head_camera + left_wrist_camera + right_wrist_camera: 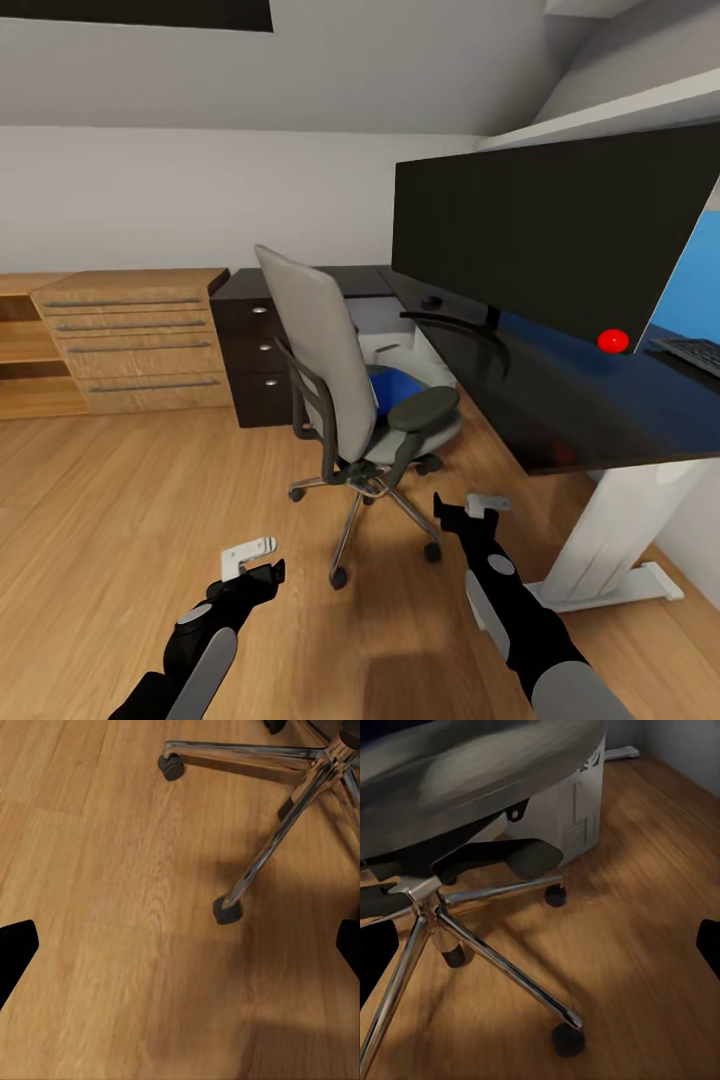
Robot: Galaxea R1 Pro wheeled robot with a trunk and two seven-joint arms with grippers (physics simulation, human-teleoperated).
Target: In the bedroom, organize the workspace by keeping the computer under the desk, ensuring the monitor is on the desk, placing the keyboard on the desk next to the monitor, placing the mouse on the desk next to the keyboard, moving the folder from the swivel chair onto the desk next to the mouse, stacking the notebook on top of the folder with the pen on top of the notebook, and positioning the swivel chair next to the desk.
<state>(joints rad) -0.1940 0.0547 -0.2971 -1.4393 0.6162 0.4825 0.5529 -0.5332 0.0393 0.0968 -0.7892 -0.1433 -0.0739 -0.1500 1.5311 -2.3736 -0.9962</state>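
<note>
The blue folder (397,385) lies on the grey swivel chair (340,370) beside the black desk (560,400).

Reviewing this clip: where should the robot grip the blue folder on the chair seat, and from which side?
Probably the folder's front edge, reaching in over the swivel chair's seat from its open front. The backrest and the near armrest screen its other sides; little of it shows.

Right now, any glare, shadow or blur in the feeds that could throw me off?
Head view: the desk top is glossy and mirrors the monitor and its red dot. Left wrist view: a soft dark shadow lies on the floor beside the swivel chair base. Right wrist view: the chair seat is blurred.
</note>
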